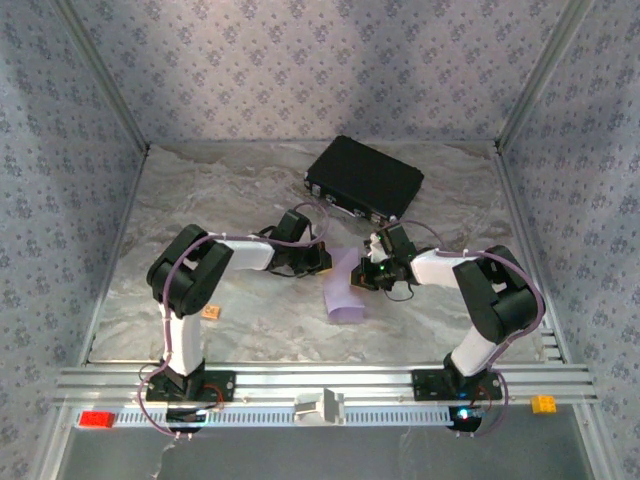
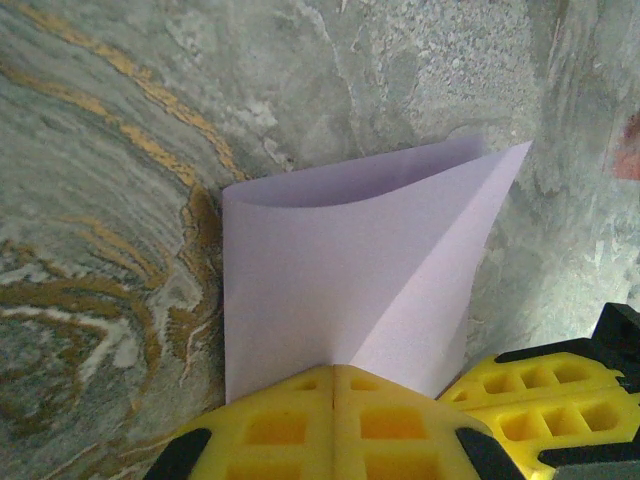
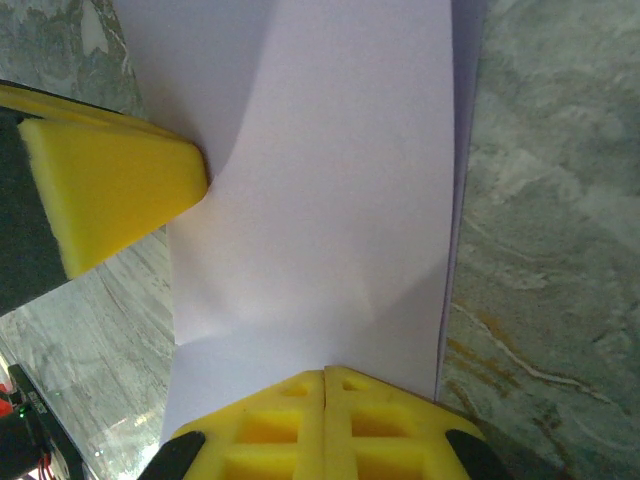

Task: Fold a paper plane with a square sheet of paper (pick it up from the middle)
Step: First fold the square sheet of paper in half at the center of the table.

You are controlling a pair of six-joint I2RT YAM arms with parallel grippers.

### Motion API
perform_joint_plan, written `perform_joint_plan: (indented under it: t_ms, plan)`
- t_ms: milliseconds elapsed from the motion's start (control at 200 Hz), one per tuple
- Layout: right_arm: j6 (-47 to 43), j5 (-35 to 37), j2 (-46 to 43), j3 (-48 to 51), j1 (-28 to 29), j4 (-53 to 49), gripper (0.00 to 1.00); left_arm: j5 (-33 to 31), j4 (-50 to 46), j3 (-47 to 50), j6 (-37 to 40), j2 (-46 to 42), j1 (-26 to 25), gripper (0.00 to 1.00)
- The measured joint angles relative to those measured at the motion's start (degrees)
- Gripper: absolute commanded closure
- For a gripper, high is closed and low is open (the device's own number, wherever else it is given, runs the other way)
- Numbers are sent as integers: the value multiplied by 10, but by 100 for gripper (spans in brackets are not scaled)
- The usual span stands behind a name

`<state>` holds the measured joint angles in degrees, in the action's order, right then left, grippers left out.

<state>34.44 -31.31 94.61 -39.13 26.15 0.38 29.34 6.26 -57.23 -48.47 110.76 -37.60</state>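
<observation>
Yellow pads (image 2: 280, 430) of the left gripper (image 2: 333, 390) are pressed flat together with no gap, clamped on the near edge of the sheet of paper (image 2: 340, 260), which comes straight out from between the tips. Just to that gripper's right, almost touching it, is a second pair of yellow pads (image 2: 545, 395). These belong to the right gripper (image 3: 325, 390), whose tips also meet in a tight seam and pinch the same sheet along its near edge. Ahead of the right gripper and to its left, one yellow pad of the left gripper presses against the paper's surface.

Beyond the left gripper's tips the pale lilac sheet is doubled over in a loose curl (two layers show at its far edge), with a slanted fold line across it. Marbled table (image 2: 100, 150) lies under and around it.

From above, the sheet hangs between the two grippers, its free end reaching back toward the arm bases. Farther out, close to the right gripper, sits a black case (image 1: 365, 180). A tan block (image 1: 210, 313) lies back beside the left arm.
</observation>
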Motion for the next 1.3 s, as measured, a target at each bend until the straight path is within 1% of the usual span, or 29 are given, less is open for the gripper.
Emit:
perform_joint_plan:
  t_ms: [385, 565, 979, 1304]
  plan:
    - [0, 0, 0, 0, 0, 0, 100, 0, -16, -38, 9, 2, 5, 100]
    - [0, 0, 0, 0, 0, 0, 100, 3, -16, -40, 13, 26, 12, 100]
    - [0, 0, 0, 0, 0, 0, 100, 15, -14, -44, 15, 31, 26, 100]
    - [0, 0, 0, 0, 0, 1, 100, -4, -17, -61, -14, 40, 51, 100]
